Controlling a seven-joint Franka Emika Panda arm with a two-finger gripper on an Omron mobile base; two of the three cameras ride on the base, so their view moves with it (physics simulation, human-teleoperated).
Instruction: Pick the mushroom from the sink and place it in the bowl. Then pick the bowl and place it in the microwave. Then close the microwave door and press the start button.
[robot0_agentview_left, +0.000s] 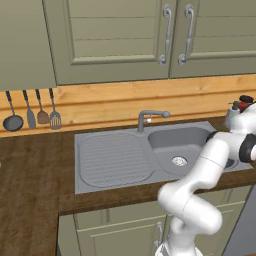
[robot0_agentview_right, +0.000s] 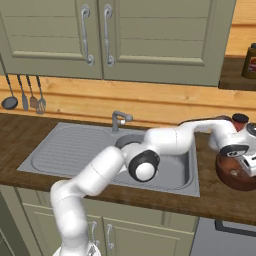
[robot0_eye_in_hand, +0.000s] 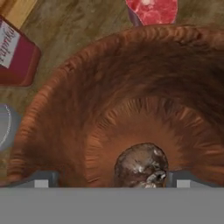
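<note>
The dark brown bowl (robot0_eye_in_hand: 109, 87) stands on the wooden counter right of the sink (robot0_agentview_right: 65, 145), and also appears as the bowl (robot0_agentview_right: 235, 177) in the right base view. The mushroom (robot0_eye_in_hand: 141, 165), brown-capped, lies on the bowl's floor. My gripper (robot0_eye_in_hand: 111, 179) hangs just over the bowl, open, its two fingertips far apart. The mushroom sits between them, nearer the right fingertip (robot0_eye_in_hand: 183, 178), and rests free in the bowl. From the right base view my gripper (robot0_agentview_right: 247, 165) points down into the bowl at the far right. The microwave and its door are out of view.
A red-labelled jar (robot0_eye_in_hand: 15, 57) and a piece of raw red meat (robot0_eye_in_hand: 152, 9) stand on the counter close beside the bowl. The bent faucet (robot0_agentview_left: 150, 117) rises behind the basin. Utensils (robot0_agentview_left: 32, 115) hang on the wall at left. Cabinets hang overhead.
</note>
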